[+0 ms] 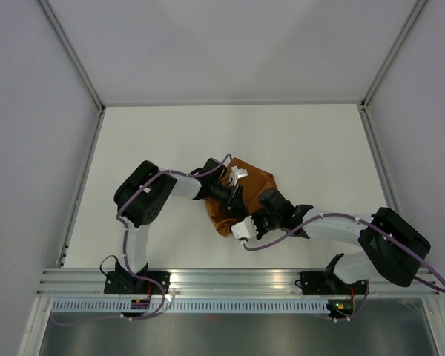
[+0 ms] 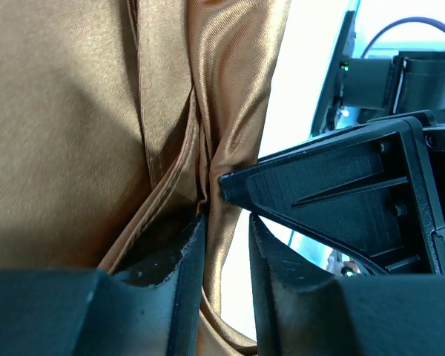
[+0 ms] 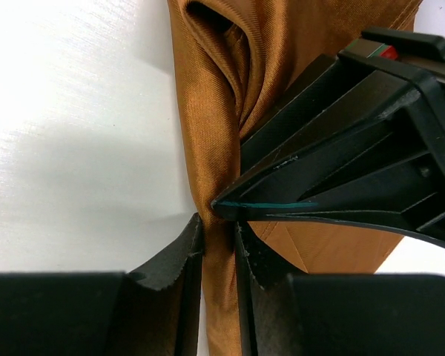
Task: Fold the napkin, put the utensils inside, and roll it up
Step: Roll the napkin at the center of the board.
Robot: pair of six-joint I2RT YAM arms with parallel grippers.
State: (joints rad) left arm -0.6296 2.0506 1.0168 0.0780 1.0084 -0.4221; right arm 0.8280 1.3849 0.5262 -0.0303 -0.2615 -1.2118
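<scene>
The rust-brown napkin [image 1: 254,182] lies bunched at the table's middle. My left gripper [image 1: 241,202] and right gripper [image 1: 256,215] meet over its near side. In the left wrist view the left gripper [image 2: 228,219] holds its parted tips around a narrow vertical fold of the napkin [image 2: 74,111], and the right gripper's black finger [image 2: 319,193] touches the same fold. In the right wrist view the right gripper [image 3: 219,222] is shut on a rolled ridge of the napkin [image 3: 215,89], with the left gripper's finger [image 3: 341,163] just ahead of it. I cannot make out any utensils.
The white table [image 1: 170,141] is bounded by grey walls with metal corner posts [image 1: 78,67]. An aluminium rail [image 1: 230,278] runs along the near edge, where both arm bases are bolted.
</scene>
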